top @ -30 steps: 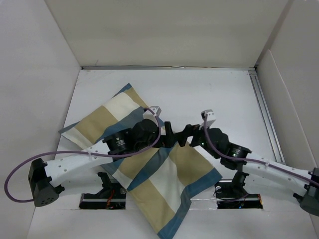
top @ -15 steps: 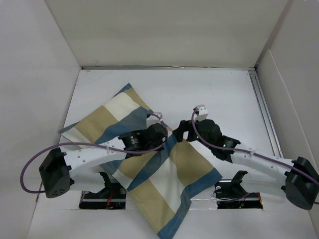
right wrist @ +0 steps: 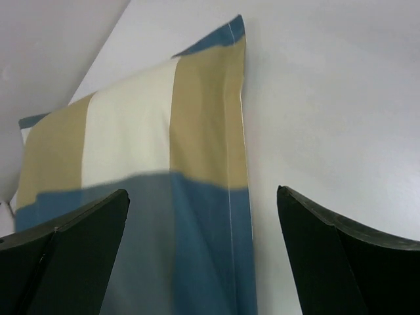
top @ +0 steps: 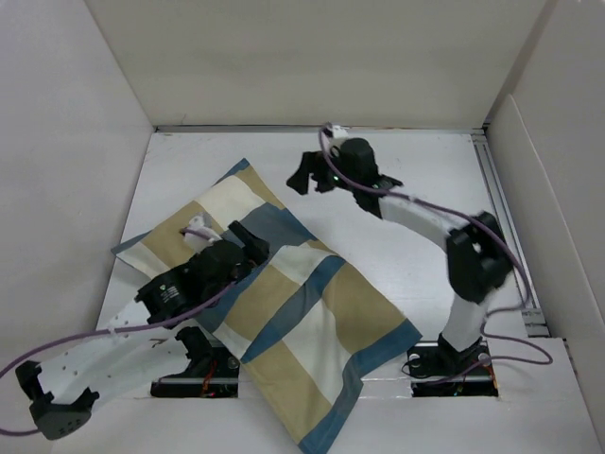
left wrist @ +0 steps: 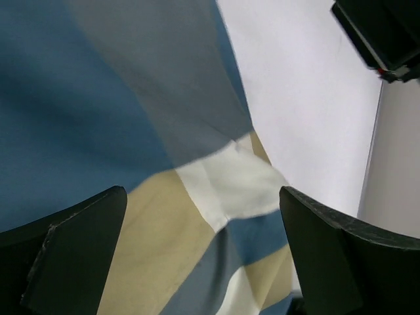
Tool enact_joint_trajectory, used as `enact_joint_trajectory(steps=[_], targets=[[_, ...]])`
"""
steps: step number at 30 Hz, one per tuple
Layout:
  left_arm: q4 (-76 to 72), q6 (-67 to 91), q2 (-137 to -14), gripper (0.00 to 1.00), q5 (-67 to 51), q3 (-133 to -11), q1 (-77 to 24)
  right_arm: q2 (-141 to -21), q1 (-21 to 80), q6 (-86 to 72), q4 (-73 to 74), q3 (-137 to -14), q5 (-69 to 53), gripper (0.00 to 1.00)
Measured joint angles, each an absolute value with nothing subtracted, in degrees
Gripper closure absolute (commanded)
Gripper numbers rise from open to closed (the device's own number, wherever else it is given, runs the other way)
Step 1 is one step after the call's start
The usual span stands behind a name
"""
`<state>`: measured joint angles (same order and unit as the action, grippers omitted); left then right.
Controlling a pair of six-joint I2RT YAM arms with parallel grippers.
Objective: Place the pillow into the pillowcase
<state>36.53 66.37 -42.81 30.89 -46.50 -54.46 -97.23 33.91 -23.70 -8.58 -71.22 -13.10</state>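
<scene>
Checked cloth, blue, tan and cream: the pillowcase lies flat on the white table, slantwise, one corner toward the far left, the other end reaching the near edge between the two arm bases; what is inside it is hidden.

Top view: left gripper sits over the case's left half, on a blue check; its jaws cannot be read from here. Right gripper is far out over bare table, beyond the case's far corner and apart from it, arm stretched across from the right.

Left wrist view: left gripper stands wide open; both dark fingers are at the bottom corners with nothing between them; case fills the space below, blue and grey above, tan and cream lower; bare table to the right; a black part in the top right corner, which part I cannot tell.

Right wrist view: right gripper spread fully, holding nothing; it looks down on the case, whose blue-edged corner points away; table on the right; wall at upper left.
</scene>
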Motion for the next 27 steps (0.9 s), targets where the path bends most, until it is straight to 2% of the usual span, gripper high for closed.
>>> enact_joint_trajectory(steps=[4, 7, 11, 12, 13, 15, 16, 20, 23, 27], targets=[[39.7, 74.2, -35.4, 0.0, 31.0, -40.9, -48.1, -119.0, 34.2, -22.4, -5.7, -91.8, -21.9, 0.0], [42.1, 79.0, -33.4, 0.0, 30.7, -38.0, -47.5, -128.5, 34.3, -23.4, -4.6, -95.7, -29.5, 0.0], [42.0, 81.7, -37.9, 0.0, 30.4, -36.8, -47.5, -134.6, 35.3, -25.6, -4.6, -98.0, -37.6, 0.0], [40.4, 81.7, -40.0, 0.0, 30.3, -36.1, -47.5, -135.1, 35.7, -25.7, -4.3, -99.6, -39.1, 0.04], [38.9, 81.7, -42.2, 0.0, 30.0, -35.2, -47.5, -135.5, 36.1, -25.7, -4.3, -100.7, -40.0, 0.14], [35.6, 80.9, -46.4, 0.0, 29.3, -33.3, -47.5, -135.6, 37.3, -25.8, -4.4, -102.4, -42.2, 0.48], [33.6, 80.4, -48.6, 0.0, 29.0, -32.5, -47.5, -135.6, 37.8, -25.9, -4.9, -102.7, -43.4, 0.99], [27.7, 76.0, -53.3, 0.0, 28.7, -31.2, -47.4, -134.6, 37.8, -28.2, -9.3, -98.6, -44.8, 1.0], [23.4, 71.1, -56.2, 0.0, 27.0, -31.9, -47.3, -129.2, 34.6, -29.9, -14.5, -87.1, -43.6, 1.0], [17.0, 63.7, -62.5, 0.0, 22.8, -36.3, -47.1, -114.7, 26.2, -30.2, -15.1, -69.8, -40.8, 1.0]])
